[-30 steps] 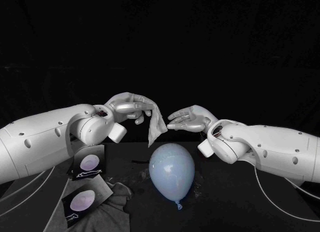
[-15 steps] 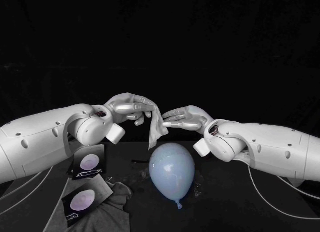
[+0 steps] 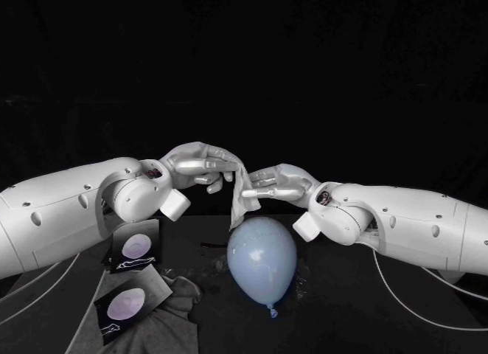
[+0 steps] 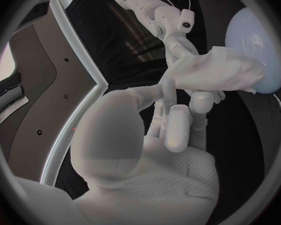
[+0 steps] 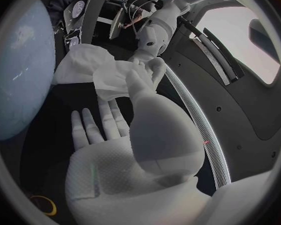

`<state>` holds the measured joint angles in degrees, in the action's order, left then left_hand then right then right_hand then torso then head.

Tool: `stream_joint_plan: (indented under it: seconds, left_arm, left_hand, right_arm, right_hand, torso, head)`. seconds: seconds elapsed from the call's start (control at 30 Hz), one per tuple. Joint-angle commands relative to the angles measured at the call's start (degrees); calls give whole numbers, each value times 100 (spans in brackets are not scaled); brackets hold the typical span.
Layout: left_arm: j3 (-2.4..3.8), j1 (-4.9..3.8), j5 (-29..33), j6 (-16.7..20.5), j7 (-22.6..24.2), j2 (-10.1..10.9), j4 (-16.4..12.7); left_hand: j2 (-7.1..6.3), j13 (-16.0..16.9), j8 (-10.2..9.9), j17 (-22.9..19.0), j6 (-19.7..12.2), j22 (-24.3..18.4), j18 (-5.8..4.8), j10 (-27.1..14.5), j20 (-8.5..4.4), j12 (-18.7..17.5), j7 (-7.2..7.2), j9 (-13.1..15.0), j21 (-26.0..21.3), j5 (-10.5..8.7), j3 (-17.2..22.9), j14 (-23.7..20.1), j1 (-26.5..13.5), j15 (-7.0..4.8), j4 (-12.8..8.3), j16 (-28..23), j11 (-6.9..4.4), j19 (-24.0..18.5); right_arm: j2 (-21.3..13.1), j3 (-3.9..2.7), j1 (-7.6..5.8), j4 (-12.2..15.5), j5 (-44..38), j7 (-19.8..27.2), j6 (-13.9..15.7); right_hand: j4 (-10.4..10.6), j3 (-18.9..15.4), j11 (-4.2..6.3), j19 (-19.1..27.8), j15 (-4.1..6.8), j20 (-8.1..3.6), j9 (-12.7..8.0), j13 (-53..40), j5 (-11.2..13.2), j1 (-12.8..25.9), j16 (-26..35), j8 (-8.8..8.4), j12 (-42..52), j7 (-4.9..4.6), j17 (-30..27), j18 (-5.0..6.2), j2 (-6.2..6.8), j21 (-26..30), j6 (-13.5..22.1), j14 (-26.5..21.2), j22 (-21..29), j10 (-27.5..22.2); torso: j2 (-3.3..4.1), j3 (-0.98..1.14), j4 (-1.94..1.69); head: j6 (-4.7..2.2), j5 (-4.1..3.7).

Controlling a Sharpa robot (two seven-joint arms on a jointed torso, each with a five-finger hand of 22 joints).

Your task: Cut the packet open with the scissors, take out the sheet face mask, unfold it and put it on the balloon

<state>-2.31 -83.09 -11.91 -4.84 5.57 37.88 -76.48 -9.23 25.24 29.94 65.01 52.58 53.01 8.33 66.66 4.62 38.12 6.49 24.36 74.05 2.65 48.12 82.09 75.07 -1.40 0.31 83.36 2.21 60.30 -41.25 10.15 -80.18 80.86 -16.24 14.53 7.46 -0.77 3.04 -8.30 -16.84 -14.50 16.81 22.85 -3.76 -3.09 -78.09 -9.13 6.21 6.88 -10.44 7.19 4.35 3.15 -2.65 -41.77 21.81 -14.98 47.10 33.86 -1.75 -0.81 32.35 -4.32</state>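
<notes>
Left hand [image 3: 200, 164], seen from the head camera, is raised over the black table [image 3: 350, 295] with its fingers curled on the top of the sheet face mask [image 3: 242, 198]. The mask hangs from it as a narrow, folded white strip. Its lower end is just above the far end of the pale blue balloon [image 3: 262, 254], which lies on the table with its knot toward me. The right hand [image 3: 278, 183] is level with the left, and its fingertips meet the mask's near edge. To my left lie two dark packets, or perhaps cards; I can't tell from up here. Each is printed with a pale oval. One [image 3: 135, 252] lies flat on the table and the other [image 3: 127, 304] lies on a crumpled grey cloth [image 3: 175, 313]. Neither shows an opening.

From the left wrist camera, the mask [image 4: 222, 75] is bunched at the left hand's fingertips, with the balloon [image 4: 256, 40] just beyond it. The right hand [image 4: 175, 45] reaches into the folds.

From the right wrist camera, the right hand's thumb lies against the mask [image 5: 90, 67] and its other fingers stretch out flat beneath. I cannot tell whether it has closed on the sheet. This view also shows a small yellow loop [image 5: 42, 205] near the circle's rim.
</notes>
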Motion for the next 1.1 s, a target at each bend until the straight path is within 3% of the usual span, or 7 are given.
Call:
stream_joint_plan:
  seconds: [0.03,0.13,0.2,0.3,0.37,0.5,1.1]
  left_arm:
    - [9,-11,-14,-230,123,-12,-17]
    - [9,-11,-14,-230,127,-10,-17]
    - [9,-11,-14,-222,129,-8,-13]
    - [9,-11,-14,-210,130,-6,-7]
    - [9,-11,-14,-203,128,-3,-2]
    - [9,-11,-14,-191,122,4,7]
    - [8,-11,-14,-114,98,33,44]
  left_hand:
    - [72,10,18,-14,22,-11,-32,-43,-9,27,25,481,18,35,-10,-11,9,0,-28,14,-8,26]
    - [72,10,18,-14,22,-11,-32,-43,-9,27,25,481,18,35,-10,-11,9,0,-28,14,-8,26]
    - [72,10,18,-14,22,-11,-32,-43,-9,27,25,481,18,35,-10,-11,9,0,-28,14,-8,26]
    - [72,10,18,-14,22,-11,-32,-43,-9,27,25,481,18,35,-10,-11,9,0,-28,14,-8,26]
    - [76,10,17,-13,20,-4,-34,-46,-9,28,25,482,22,35,-10,-12,7,1,-28,15,-7,30]
    - [76,10,17,-13,20,-4,-34,-46,-9,28,25,482,22,35,-10,-12,7,1,-28,15,-7,30]
    - [81,10,17,-19,17,1,-35,-51,-8,30,27,485,25,34,-10,-15,5,2,-27,15,-6,32]
  right_arm:
    - [20,-3,1,-16,44,119,-404]
    - [25,-3,1,-27,32,140,-392]
    - [18,-3,1,-20,16,164,-350]
    - [-3,-3,1,2,2,218,-213]
    - [-21,-3,1,23,12,275,-59]
    - [-63,-3,1,63,43,375,218]
    - [-186,-2,1,131,107,379,494]
  right_hand:
    - [-22,-64,6,4,11,-1,16,-4,39,-51,-52,57,30,6,17,-54,-62,9,-66,69,14,73]
    - [-65,-122,1,-9,0,-4,33,-3,39,-133,-140,106,55,18,51,-37,-139,6,-166,207,36,176]
    - [-142,-135,-168,-66,134,-13,55,-17,38,-265,-414,183,147,-30,188,57,-250,-4,-337,729,30,427]
    - [-238,-73,-338,-201,188,-12,63,-32,38,-429,-745,262,272,8,337,258,-416,-26,-553,1338,-28,764]
    - [-294,40,-195,-468,332,-4,45,-31,36,-534,-993,316,383,-91,418,412,-579,-78,-762,1680,-165,1083]
    - [-380,267,-3,-1123,502,1,6,-22,34,-633,-1399,407,478,-65,575,588,-704,-225,-1069,2143,-480,1478]
    - [-555,843,-41,-1613,546,-12,-187,-9,35,-356,-1915,402,398,-141,788,619,-447,-247,-1257,2082,-438,1681]
  torso:
    - [-7,-1,-5]
    - [-3,-4,-8]
    - [-2,-5,-5]
    - [0,-7,-4]
    - [0,-7,-5]
    - [-4,-6,-5]
    - [1,-5,-2]
  head:
    - [-9,-10]
    - [-13,-13]
    - [-14,-14]
    - [-10,-12]
    - [-8,-10]
    - [-7,-4]
    - [11,8]
